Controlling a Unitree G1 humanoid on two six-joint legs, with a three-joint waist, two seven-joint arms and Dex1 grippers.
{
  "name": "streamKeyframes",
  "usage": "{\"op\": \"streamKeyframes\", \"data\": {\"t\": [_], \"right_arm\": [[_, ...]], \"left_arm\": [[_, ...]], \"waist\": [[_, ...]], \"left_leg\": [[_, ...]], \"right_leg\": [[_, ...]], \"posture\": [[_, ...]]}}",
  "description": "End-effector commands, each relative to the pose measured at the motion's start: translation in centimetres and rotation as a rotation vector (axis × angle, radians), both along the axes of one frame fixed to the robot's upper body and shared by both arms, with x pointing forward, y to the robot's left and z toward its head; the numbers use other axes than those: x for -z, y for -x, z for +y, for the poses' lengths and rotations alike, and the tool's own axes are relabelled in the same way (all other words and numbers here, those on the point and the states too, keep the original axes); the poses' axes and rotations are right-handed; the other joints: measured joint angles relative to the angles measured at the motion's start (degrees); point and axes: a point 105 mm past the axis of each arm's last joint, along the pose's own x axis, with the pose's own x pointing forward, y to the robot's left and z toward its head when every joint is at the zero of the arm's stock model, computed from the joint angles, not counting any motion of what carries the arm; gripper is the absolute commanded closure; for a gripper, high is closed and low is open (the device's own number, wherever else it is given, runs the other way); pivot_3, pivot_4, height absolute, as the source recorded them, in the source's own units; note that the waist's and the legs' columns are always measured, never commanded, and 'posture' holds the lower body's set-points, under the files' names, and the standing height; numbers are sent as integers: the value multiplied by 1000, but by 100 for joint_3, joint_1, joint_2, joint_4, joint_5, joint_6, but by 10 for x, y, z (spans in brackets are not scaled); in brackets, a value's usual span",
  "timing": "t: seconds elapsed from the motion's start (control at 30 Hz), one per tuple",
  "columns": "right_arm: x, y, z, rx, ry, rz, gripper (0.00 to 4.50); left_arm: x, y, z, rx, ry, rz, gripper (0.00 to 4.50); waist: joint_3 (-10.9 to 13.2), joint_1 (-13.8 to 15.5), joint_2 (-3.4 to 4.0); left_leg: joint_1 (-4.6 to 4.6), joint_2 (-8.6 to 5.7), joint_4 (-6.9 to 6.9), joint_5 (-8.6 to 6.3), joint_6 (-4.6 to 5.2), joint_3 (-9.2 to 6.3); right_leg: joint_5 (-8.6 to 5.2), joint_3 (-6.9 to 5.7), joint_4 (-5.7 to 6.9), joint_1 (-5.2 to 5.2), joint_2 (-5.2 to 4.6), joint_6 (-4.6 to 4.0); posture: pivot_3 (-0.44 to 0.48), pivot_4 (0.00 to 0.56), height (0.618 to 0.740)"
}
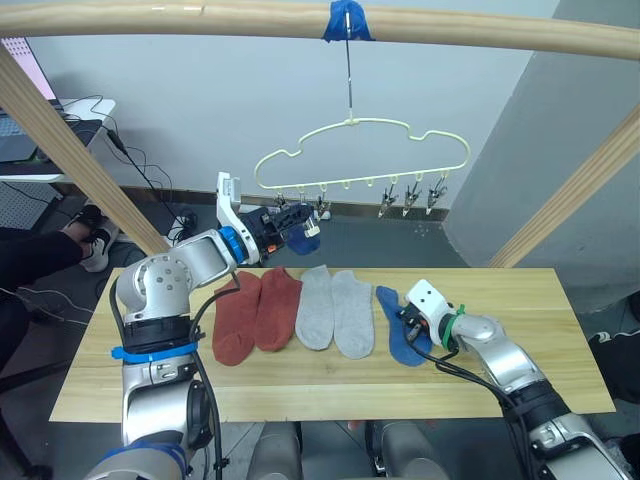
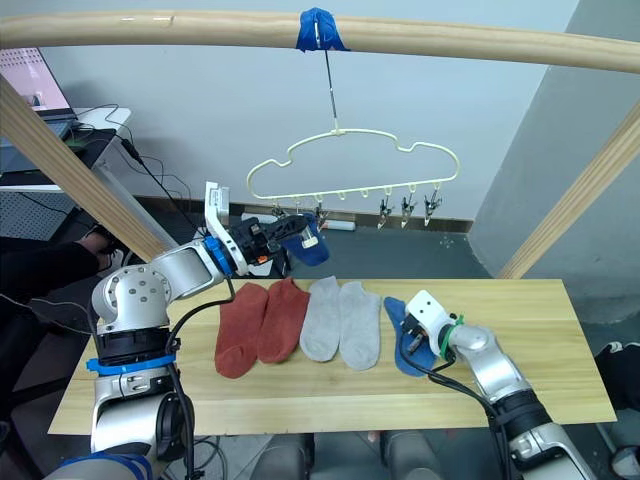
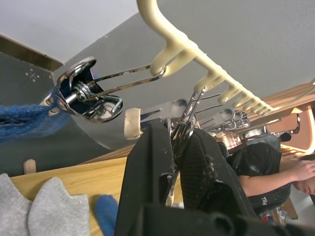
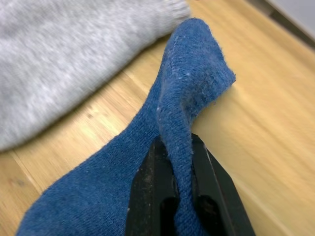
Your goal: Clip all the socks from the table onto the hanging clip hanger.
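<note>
The pale yellow clip hanger [image 1: 352, 121] hangs by its hook from the top pole. One blue sock [image 1: 302, 240] dangles from a clip at its left end. My left gripper [image 1: 298, 216] is raised beside that sock, and in the left wrist view it [image 3: 179, 130] is shut on the neighbouring metal clip [image 3: 189, 105]. On the table [image 1: 500, 350] lie two rust-red socks [image 1: 240, 320], two grey socks [image 1: 353, 315] and a second blue sock [image 1: 395, 338]. My right gripper [image 4: 176, 142] is shut on a raised fold of that blue sock [image 4: 197, 73], low over the tabletop.
A wooden frame surrounds the table: a top pole [image 1: 200, 15], a slanted pole at the left [image 1: 70, 150] and one at the right [image 1: 570, 200]. Three empty clips [image 1: 410, 198] hang at the hanger's right. A seated person [image 1: 30, 255] is at the far left.
</note>
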Motion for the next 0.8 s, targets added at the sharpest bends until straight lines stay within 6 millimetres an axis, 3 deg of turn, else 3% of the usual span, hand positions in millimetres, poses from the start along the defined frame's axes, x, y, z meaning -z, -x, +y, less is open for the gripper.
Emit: {"op": "streamKeyframes", "data": {"t": [0.03,0.2,0.33,0.8], "right_arm": [[-51,4,19,-91,-91,-128,4486],[-95,26,59,-182,-269,-134,4486],[-107,27,78,-194,-292,-148,4486],[-133,16,93,-162,-355,-189,4486]], "left_arm": [[5,4,1,1,-4,31,4235],[0,3,-2,9,45,42,4235],[-3,4,-6,25,72,47,4235],[1,7,-13,58,65,62,4235]], "waist": [[0,-7,0],[-2,-1,-1],[-2,15,-2],[-3,8,-2]], "left_leg": [[-1,0,-1,1,-2,0],[-2,1,0,2,-3,-3],[-2,-1,1,3,-6,-2],[-5,-2,0,0,0,-2]], "right_leg": [[0,1,1,-2,0,0],[0,-2,1,-2,1,0],[0,-1,1,-2,-1,0],[0,-2,-1,-6,-3,0]], "posture": [[-26,177,740],[-34,173,740],[-37,171,740],[-57,181,740]]}}
